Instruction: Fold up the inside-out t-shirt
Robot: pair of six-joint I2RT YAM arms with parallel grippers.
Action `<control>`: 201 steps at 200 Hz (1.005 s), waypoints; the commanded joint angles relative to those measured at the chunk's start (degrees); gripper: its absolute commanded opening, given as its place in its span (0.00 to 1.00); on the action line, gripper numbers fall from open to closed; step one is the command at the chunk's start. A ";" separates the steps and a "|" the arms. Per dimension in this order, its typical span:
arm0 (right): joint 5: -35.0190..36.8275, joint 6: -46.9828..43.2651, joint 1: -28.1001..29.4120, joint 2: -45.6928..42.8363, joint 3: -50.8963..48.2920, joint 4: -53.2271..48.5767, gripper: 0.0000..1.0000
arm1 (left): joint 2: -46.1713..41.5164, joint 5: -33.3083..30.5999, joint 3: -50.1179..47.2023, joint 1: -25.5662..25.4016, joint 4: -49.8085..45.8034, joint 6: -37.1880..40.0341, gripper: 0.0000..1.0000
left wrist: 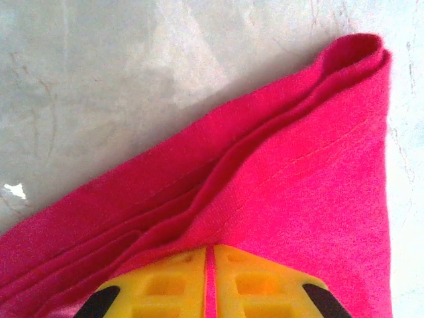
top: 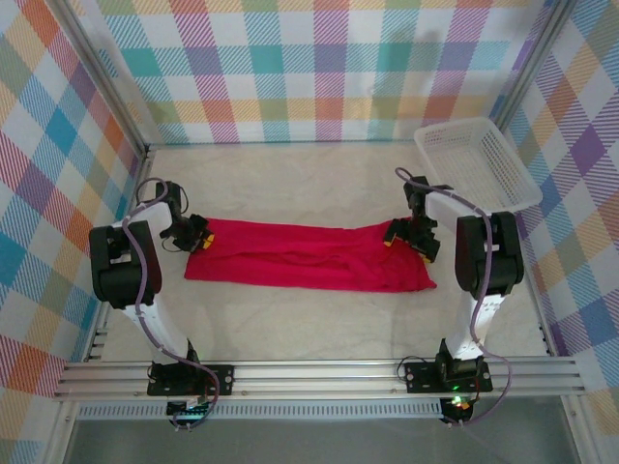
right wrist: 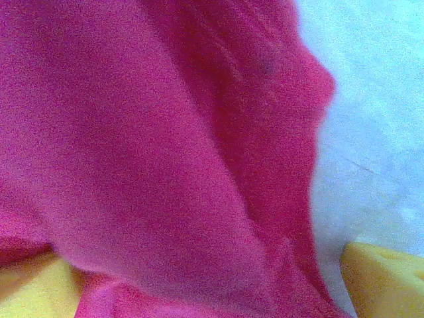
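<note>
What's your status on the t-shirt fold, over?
Left gripper shut on the t-shirt, left end. Right gripper open near its right end. T-shirt lies as a long folded band. White mesh basket far right, apart from it.

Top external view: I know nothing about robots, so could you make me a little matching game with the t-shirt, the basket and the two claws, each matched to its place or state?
Things:
1. t-shirt
2. basket
3. left claw
4. right claw

Places or states:
a. open wide over the cloth's right end
b. white, standing at the far right
c. red, lying in a long band
d. shut on the cloth's left edge

Pairs: 1-c, 2-b, 3-d, 4-a
</note>
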 commanded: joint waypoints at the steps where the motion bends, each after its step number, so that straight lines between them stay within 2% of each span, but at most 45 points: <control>1: -3.99 -1.11 0.55 3.84 -0.21 1.25 0.92 | -0.09 -0.26 -0.32 1.34 -1.58 1.09 0.12; 19: -4.94 -0.81 0.43 3.43 -0.65 2.77 0.77 | -0.52 -0.46 -0.93 1.79 -1.30 0.99 0.11; 59: -9.27 -1.18 0.48 2.40 -2.01 6.25 0.24 | -2.07 -1.26 -3.15 1.96 -1.42 1.64 0.11; 82: -10.57 -0.81 0.34 0.55 -3.52 7.44 0.00 | -4.42 -3.04 -5.56 2.60 -2.26 2.69 0.11; 114: -6.08 -2.86 0.05 -5.37 -0.42 -0.29 0.00 | -9.20 -4.68 -9.50 3.44 -2.66 3.01 0.11; 144: 0.17 -4.30 -0.52 -12.71 3.54 -9.30 0.00 | -16.89 -0.90 -15.22 2.44 1.02 0.20 0.13; 170: 0.10 -4.85 -0.84 -16.36 6.61 -11.91 0.00 | -22.07 -0.72 -15.55 1.29 1.48 -1.26 0.16; 201: -4.93 -4.01 -0.69 -17.17 9.91 -13.05 0.00 | -20.53 -0.94 -8.78 1.19 -2.72 0.65 0.16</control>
